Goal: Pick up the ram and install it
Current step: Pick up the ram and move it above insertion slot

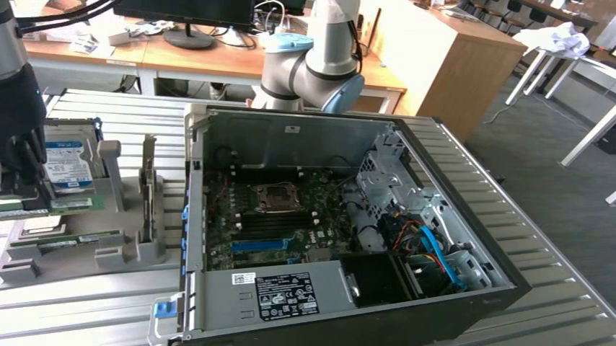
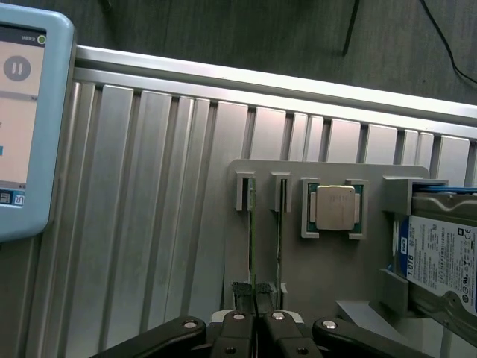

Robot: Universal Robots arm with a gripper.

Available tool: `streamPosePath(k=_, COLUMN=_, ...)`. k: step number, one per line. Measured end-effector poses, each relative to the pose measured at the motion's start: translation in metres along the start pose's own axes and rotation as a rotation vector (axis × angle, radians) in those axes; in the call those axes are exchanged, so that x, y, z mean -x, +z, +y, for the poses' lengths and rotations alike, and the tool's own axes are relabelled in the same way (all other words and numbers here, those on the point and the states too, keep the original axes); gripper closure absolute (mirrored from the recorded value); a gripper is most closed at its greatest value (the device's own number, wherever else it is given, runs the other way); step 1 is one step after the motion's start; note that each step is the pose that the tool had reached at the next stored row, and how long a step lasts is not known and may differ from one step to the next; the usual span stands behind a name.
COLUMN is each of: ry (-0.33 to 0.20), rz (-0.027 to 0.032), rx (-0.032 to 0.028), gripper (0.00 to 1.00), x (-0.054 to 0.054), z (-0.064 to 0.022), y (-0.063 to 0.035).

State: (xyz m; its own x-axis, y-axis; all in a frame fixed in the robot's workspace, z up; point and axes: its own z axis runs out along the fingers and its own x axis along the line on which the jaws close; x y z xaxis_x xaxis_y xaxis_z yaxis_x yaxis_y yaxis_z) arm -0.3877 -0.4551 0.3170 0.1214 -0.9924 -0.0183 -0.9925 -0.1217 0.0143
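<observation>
Wrist view shows my gripper (image 2: 253, 292) with jaws pinching the ram (image 2: 251, 227), which hangs edgewise above its grey holder (image 2: 335, 261), flat faces exposed for gripping.

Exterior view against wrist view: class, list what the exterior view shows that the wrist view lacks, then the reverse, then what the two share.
Exterior view's own: the open computer case with its motherboard, the arm's blue-capped joints, and wooden desks behind.
Wrist view's own: a blue-framed screen.
Shared: the hard drive, the square silver processor chip in its pocket, the grey holder, the ribbed metal table, and the fingers closed on the ram, which hangs edge-on above its slot.
</observation>
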Motion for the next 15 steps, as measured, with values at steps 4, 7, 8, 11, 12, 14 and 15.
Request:
streamPosePath(k=4, ry=0.000, rz=0.0000, rx=0.0000, gripper=0.88, x=0.000, z=0.0001, y=-0.0064)
streamPosePath(k=7, ry=0.000, rz=0.0000, rx=0.0000, gripper=0.88, x=0.000, z=0.0002, y=-0.0110)
streamPosePath(k=8, ry=0.000, rz=0.0000, rx=0.0000, gripper=0.88, x=0.000, z=0.0002, y=-0.0125)
streamPosePath(k=11, ry=0.000, rz=-0.0001, rx=0.0000, gripper=0.88, x=0.000, z=0.0003, y=-0.0169)
streamPosePath(k=12, ry=0.000, rz=-0.0001, rx=0.0000, gripper=0.88, x=0.000, z=0.0003, y=-0.0183)
streamPosePath(k=14, ry=0.000, rz=0.0000, rx=0.0000, gripper=0.88, x=0.000, z=0.0003, y=-0.0212)
streamPosePath(k=15, ry=0.000, rz=-0.0001, rx=-0.0001, gripper=0.88, x=0.000, z=0.0003, y=-0.0226)
